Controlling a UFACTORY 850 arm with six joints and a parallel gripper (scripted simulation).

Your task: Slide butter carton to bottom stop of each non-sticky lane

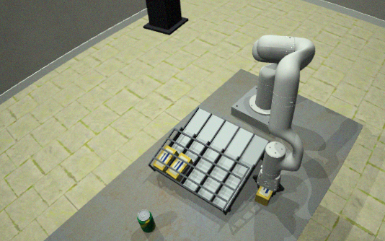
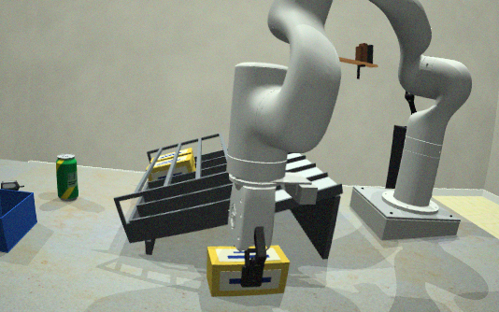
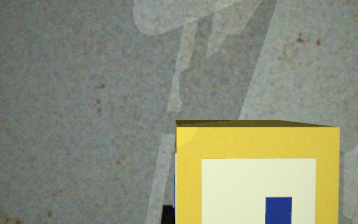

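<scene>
I've got the gripper (image 2: pixel 255 262) clamped on the third butter carton (image 2: pixel 247 270), fingers across its short width, one dark finger (image 2: pixel 258 254) visible down the near face in the exterior view. The carton sits flat on the grey table (image 1: pixel 314 151), just beside the right side of the shelf (image 1: pixel 210 159), near its low end. Arm comes down vertically onto it from above.

Wrist view: only the carton's yellow top with cream label and blue mark (image 3: pixel 257 172), lower right of frame, table surface around it.

The other two cartons are on the shelf: one (image 1: pixel 165 157) in the leftmost lane, one (image 1: pixel 178 165) in the next lane over, side by side at the low end under the bars. I can't tell whether they touch the stop.

Off-task: green can (image 1: pixel 145 220) standing toward the table's far edge, blue bin (image 2: pixel 2 225) far left in the exterior view.
</scene>
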